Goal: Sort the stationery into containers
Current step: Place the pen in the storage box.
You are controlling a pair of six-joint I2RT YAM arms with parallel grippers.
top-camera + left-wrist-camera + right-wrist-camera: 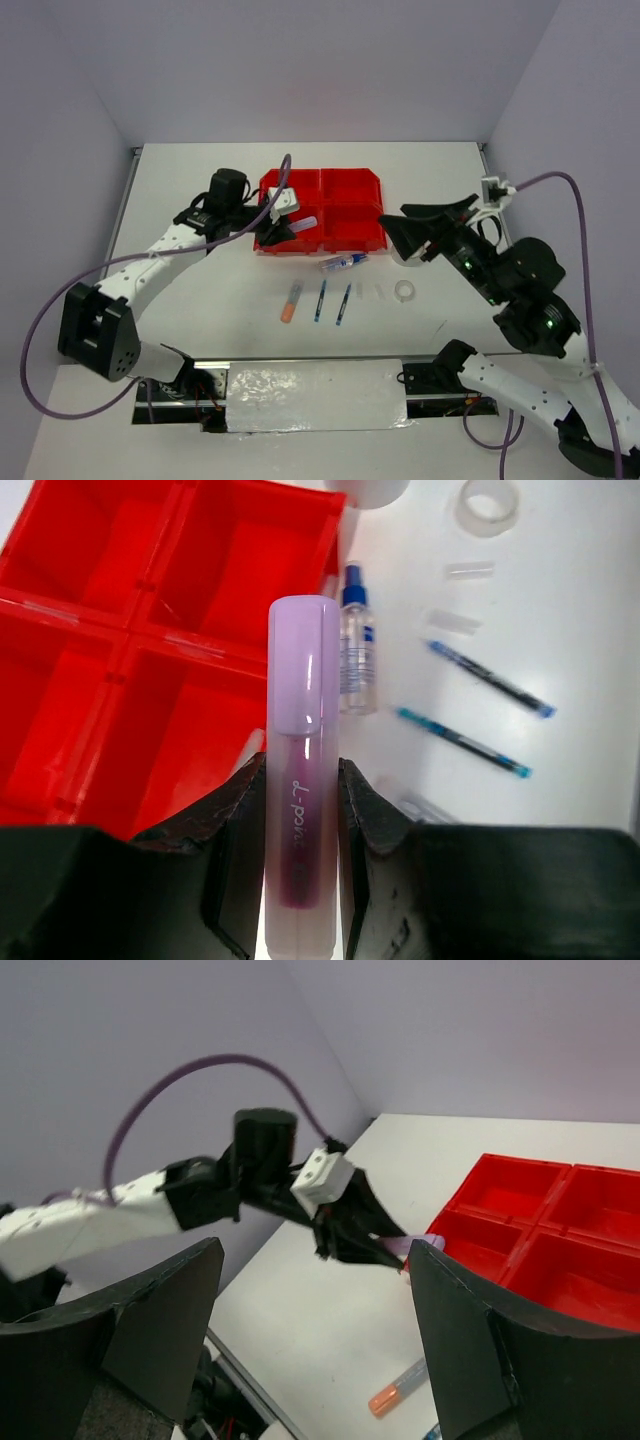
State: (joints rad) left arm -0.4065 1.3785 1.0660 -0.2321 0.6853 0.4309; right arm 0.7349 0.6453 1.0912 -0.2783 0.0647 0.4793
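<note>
Lilac-capped highlighter (302, 660) is clamped between the pads of the left gripper (301, 772). The jaws are closed on its magenta barrel, with nothing else between them. Its long axis runs straight out along the fingers, cap leading, so a good part of it juts past the fingertips.

From above, it lies roughly left to right and the cap points toward the right arm. It hangs over the near-left compartment of the red bins (150, 630), close to the near wall. I cannot tell how high it sits above the floor of that compartment. I would judge that the drop depends on the jutting cap lying inside the walls rather than across the rim, and lying lengthwise like this should suit the bin.

On the table beside the bins lie the blue-capped spray bottle (357, 660), two blue pens (490, 678) (462, 742) and a clear tape roll (487, 502). An orange highlighter (290, 302) lies nearer the arm bases.

The right gripper (400, 235) is raised just off the right side of the bins with its jaws spread wide and empty. It is well apart from the held highlighter, so this piece belongs to the left arm.
</note>
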